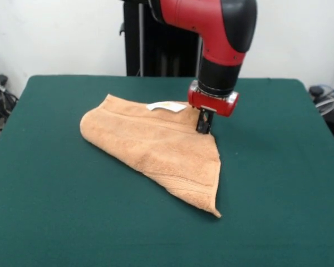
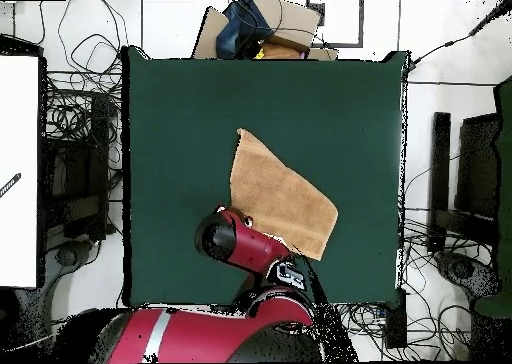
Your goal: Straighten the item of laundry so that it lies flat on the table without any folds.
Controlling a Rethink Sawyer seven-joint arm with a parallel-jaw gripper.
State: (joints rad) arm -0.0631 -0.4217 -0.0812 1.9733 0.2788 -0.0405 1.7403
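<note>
Towel [image 1: 156, 147] folded on surface [image 1: 278, 211].
Your gripper [image 1: 204, 129] touches its edge; grip unclear; unfolding remains.

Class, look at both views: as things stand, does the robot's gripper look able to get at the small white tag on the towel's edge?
Probably yes. The gripper is down at the towel edge, with the white tag lying exposed close beside it on the towel; nothing covers it.
</note>
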